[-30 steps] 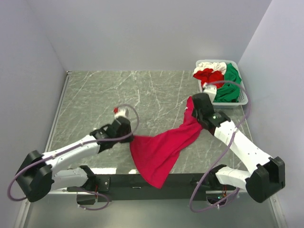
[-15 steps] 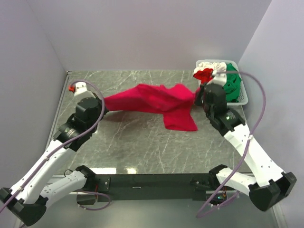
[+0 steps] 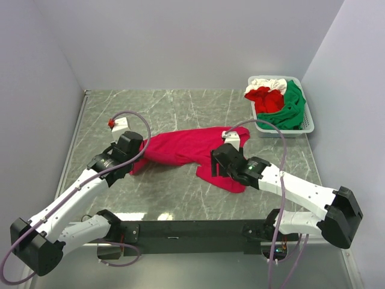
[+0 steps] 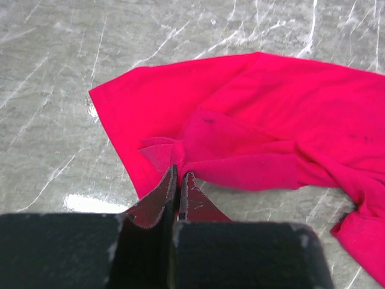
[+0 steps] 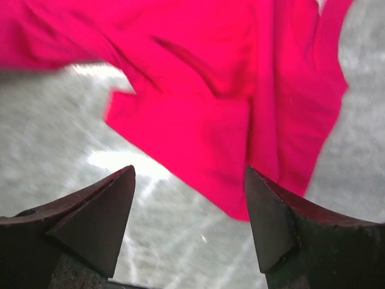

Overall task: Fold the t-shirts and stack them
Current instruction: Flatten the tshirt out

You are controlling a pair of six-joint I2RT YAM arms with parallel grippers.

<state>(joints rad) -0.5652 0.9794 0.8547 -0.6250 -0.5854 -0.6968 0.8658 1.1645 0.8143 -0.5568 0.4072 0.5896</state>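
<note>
Jaws of left gripper (image 4: pixel 178 182) pinch the crimson t-shirt (image 3: pixel 180 146); right gripper (image 5: pixel 189 208) gapes empty. I judge nothing folded; other t-shirts (image 3: pixel 292 105) wait in the basket (image 3: pixel 289 130), two o'clock.

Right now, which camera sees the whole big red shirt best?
Top camera: most of the shirt shows, its left end held up off the table. Left wrist shows just the pinched end; right wrist shows a blurry part.
</note>
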